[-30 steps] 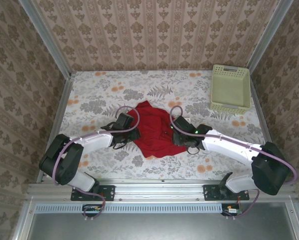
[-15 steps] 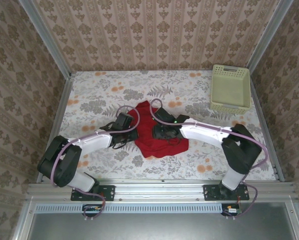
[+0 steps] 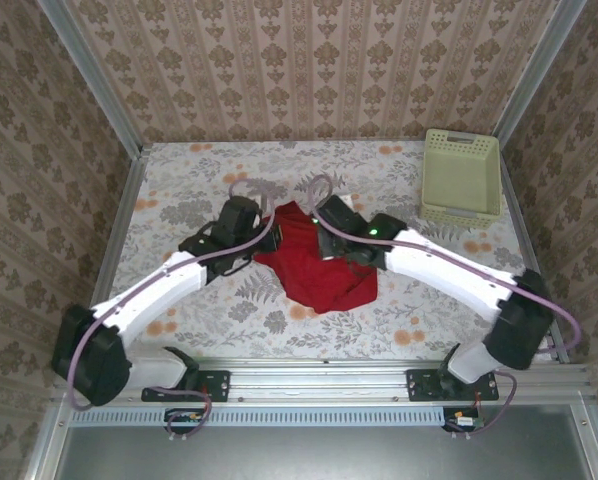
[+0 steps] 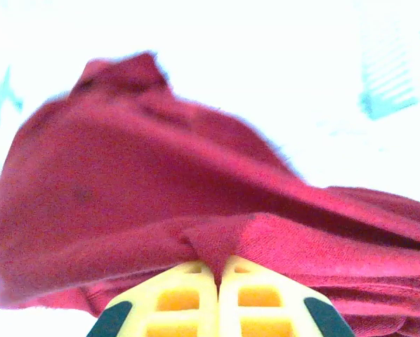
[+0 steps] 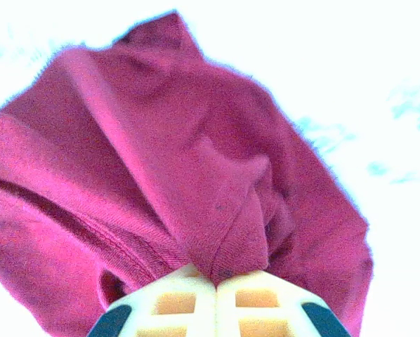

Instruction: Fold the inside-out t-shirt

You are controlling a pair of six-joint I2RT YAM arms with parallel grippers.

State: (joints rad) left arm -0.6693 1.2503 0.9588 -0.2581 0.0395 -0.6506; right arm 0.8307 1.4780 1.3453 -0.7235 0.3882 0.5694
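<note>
The red t-shirt (image 3: 317, 262) hangs bunched between both arms at the middle of the table, its lower part drooping toward the near edge. My left gripper (image 3: 262, 228) is shut on the shirt's left upper edge. In the left wrist view a pinch of red cloth (image 4: 213, 246) sits between the yellow fingertips (image 4: 189, 277) of my left gripper (image 4: 218, 275). My right gripper (image 3: 317, 226) is shut on the shirt's right upper part. The right wrist view shows my right gripper (image 5: 216, 282) clamped on a fold of the t-shirt (image 5: 231, 239), the rest of the cloth hanging beyond it.
A pale green basket (image 3: 462, 176) stands at the far right of the flower-patterned table (image 3: 199, 180). Metal rails border the table on the left (image 3: 119, 230) and right (image 3: 519, 240).
Both grippers have moved toward the far side and drawn close together, lifting the shirt's upper edge. The right arm swung left across the shirt. The cloth now hangs gathered instead of lying flat.
</note>
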